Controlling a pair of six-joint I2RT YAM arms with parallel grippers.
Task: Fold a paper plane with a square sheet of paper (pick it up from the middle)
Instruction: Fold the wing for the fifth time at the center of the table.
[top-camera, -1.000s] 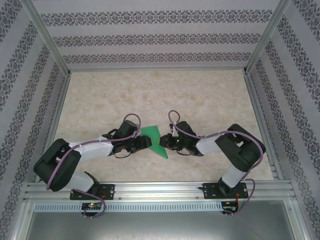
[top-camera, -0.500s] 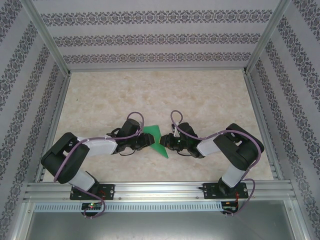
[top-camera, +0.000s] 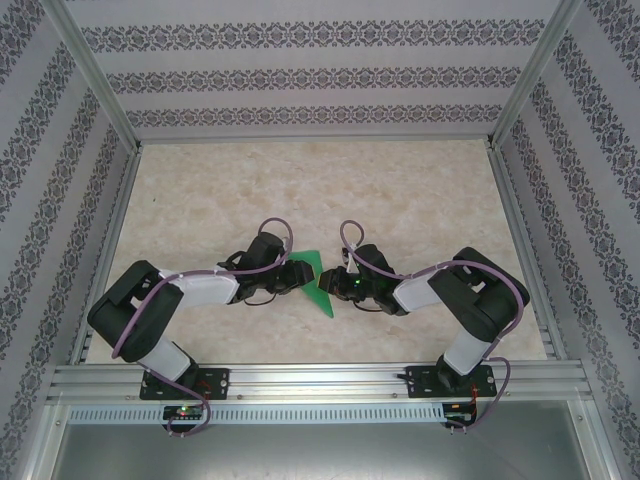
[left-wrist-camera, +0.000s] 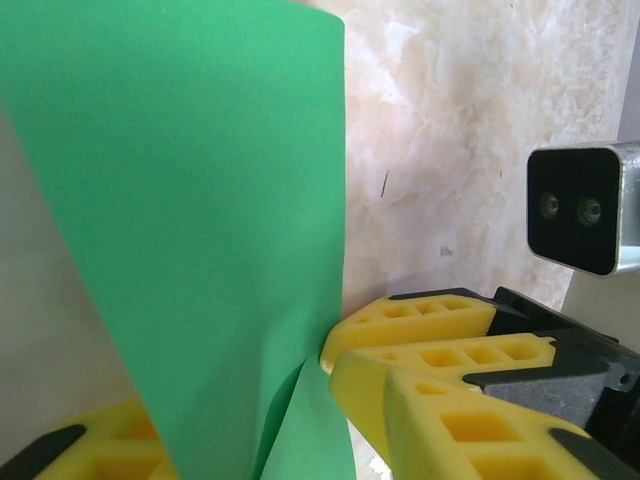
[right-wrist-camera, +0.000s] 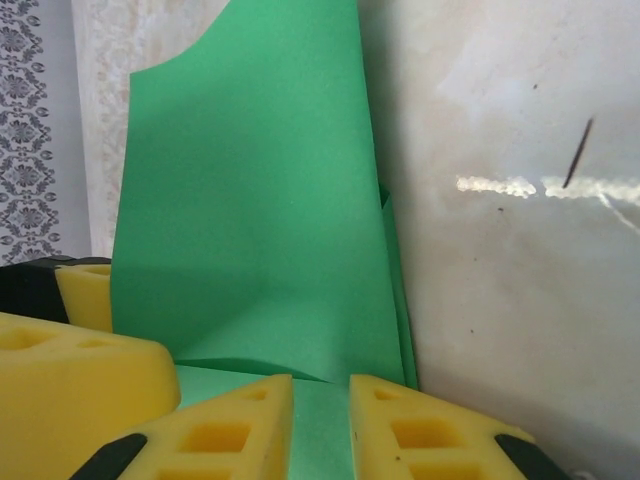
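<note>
The green square sheet of paper (top-camera: 316, 278) lies mid-table, folded into a narrow shape with its point toward the near edge. My left gripper (top-camera: 292, 280) is at its left side and my right gripper (top-camera: 338, 287) at its right. In the left wrist view a raised flap of the paper (left-wrist-camera: 200, 200) stands between the left gripper's (left-wrist-camera: 250, 445) widely spread yellow fingers (left-wrist-camera: 450, 420), which do not pinch it. In the right wrist view the right gripper (right-wrist-camera: 320, 425) is narrowly open, its fingertips (right-wrist-camera: 240, 425) over a flat layer of the paper (right-wrist-camera: 260, 220), below the raised flap.
The marble-patterned table (top-camera: 400, 200) is walled on three sides by patterned panels. An aluminium rail (top-camera: 320, 380) runs along the near edge by the arm bases. The right arm's wrist camera (left-wrist-camera: 580, 205) shows close beside the left fingers.
My left gripper has moved right onto the paper's left part and its jaws have narrowed. The right gripper has hardly moved.
</note>
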